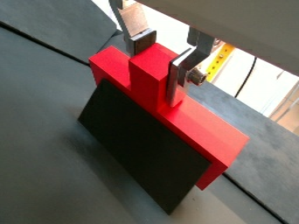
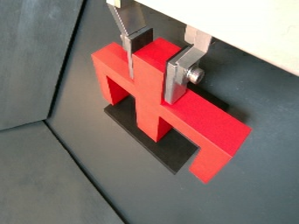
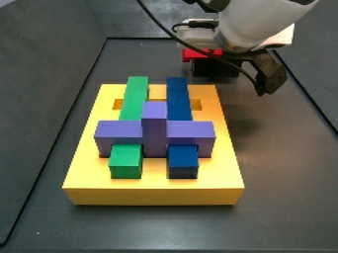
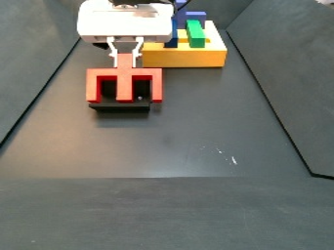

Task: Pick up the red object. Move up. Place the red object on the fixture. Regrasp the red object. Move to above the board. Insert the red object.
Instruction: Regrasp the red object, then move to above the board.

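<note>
The red object (image 1: 201, 133) stands on the dark fixture (image 1: 138, 157), with its stem end over it and one end leg hanging past its edge, as seen in a wrist view (image 2: 218, 124). My gripper (image 1: 158, 74) has one silver finger on each side of the central stem and is shut on it (image 2: 149, 87). In a side view the gripper (image 4: 127, 66) hangs over the red object (image 4: 102, 86) on the fixture (image 4: 117, 106), just in front of the yellow board (image 4: 205, 58). In a side view the red object (image 3: 199, 55) is mostly hidden behind my hand, beyond the board (image 3: 145, 184).
The board bears green (image 3: 133, 97), blue (image 3: 177, 99) and purple (image 3: 154, 130) blocks. Dark floor lies all around, with raised dark walls at the sides (image 4: 33, 88).
</note>
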